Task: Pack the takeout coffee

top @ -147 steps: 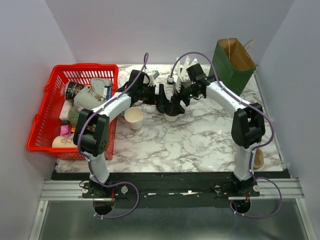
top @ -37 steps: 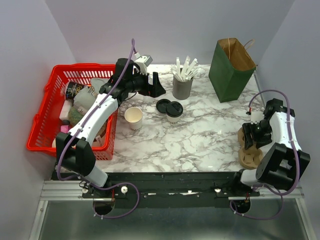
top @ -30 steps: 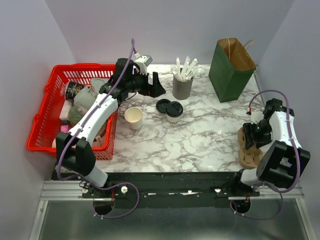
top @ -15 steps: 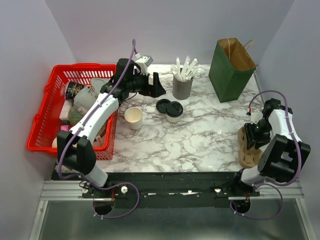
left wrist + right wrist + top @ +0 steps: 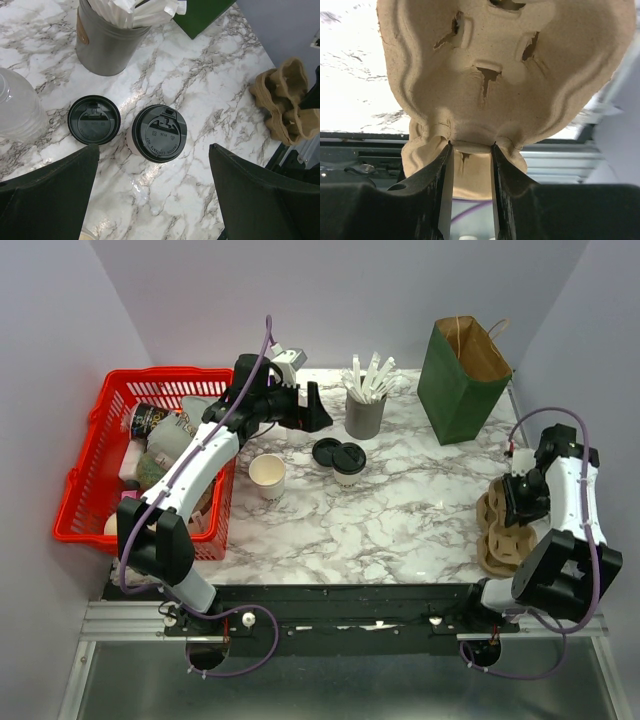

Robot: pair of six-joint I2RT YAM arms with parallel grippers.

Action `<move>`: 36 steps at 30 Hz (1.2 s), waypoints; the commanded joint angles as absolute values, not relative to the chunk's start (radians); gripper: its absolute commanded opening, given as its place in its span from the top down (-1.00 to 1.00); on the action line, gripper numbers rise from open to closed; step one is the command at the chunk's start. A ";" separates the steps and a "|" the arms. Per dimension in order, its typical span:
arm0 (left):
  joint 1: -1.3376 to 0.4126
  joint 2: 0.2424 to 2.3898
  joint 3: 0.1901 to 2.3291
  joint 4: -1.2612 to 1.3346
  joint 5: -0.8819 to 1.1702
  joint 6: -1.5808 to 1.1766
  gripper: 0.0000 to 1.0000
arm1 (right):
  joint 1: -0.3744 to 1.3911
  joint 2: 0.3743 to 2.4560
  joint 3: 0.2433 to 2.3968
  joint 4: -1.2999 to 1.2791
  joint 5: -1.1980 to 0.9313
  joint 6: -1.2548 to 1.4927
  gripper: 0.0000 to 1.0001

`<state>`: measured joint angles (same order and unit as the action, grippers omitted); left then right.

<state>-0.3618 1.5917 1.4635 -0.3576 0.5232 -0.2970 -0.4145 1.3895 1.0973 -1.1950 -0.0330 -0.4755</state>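
The coffee cup point(image 5: 159, 134) stands lidded on the table point(image 5: 400, 515), not yet packed. My left gripper point(image 5: 312, 410) hangs above it, jaws wide apart. My right gripper point(image 5: 470, 146) pinches the cardboard carrier point(image 5: 490, 65) by its rim. I judge that loading remains.

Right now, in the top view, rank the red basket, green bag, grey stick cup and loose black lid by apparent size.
Largest first:
red basket
green bag
grey stick cup
loose black lid

Loose lid point(image 5: 94, 120) — just beside takeout coffee point(image 5: 159, 133)
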 commanded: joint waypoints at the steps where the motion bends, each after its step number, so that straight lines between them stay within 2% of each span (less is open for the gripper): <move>1: -0.357 1.598 1.494 -0.382 0.523 -0.307 -0.97 | -0.422 1.318 1.209 -1.307 0.006 -0.495 0.71; 6: -0.357 1.585 1.509 -0.382 0.517 -0.295 -0.97 | -0.394 1.276 1.312 -1.365 -0.142 -0.592 0.79; 9: -0.354 1.577 1.520 -0.382 0.512 -0.258 -0.97 | -0.270 1.243 1.293 -1.351 -0.207 -0.665 0.81; 10: -0.350 1.572 1.523 -0.383 0.508 -0.249 -0.97 | -0.158 1.236 1.279 -1.348 -0.209 -0.685 0.81; 12: -0.342 1.569 1.540 -0.397 0.503 -0.219 -0.97 | -0.039 1.213 1.253 -1.321 -0.222 -0.756 0.81; 13: -0.341 1.565 1.545 -0.402 0.497 -0.212 -0.97 | 0.069 1.203 1.220 -1.303 -0.224 -0.778 0.81; 16: -0.331 1.559 1.566 -0.431 0.483 -0.187 -0.97 | 0.225 1.195 1.171 -1.244 -0.227 -0.870 0.81; 24: -0.311 1.536 1.581 -0.454 0.459 -0.146 -0.97 | 0.439 1.187 0.913 -1.152 -0.224 -1.158 0.74; 29: -0.302 1.536 1.595 -0.463 0.446 -0.118 -0.97 | 0.551 1.126 0.746 -1.068 -0.149 -1.267 0.69; 32: -0.301 1.535 1.600 -0.469 0.448 -0.115 -0.97 | 0.561 1.109 0.709 -1.037 -0.135 -1.295 0.40; 33: -0.301 1.537 1.601 -0.472 0.446 -0.115 -0.98 | 0.564 1.105 0.706 -1.032 -0.130 -1.304 0.20; 35: -0.301 1.537 1.601 -0.474 0.452 -0.118 -0.97 | 0.566 1.088 0.712 -1.034 -0.123 -1.308 -0.04; 36: -0.301 1.539 1.605 -0.474 0.454 -0.126 -0.97 | 0.566 1.077 0.724 -1.054 -0.120 -1.319 -0.30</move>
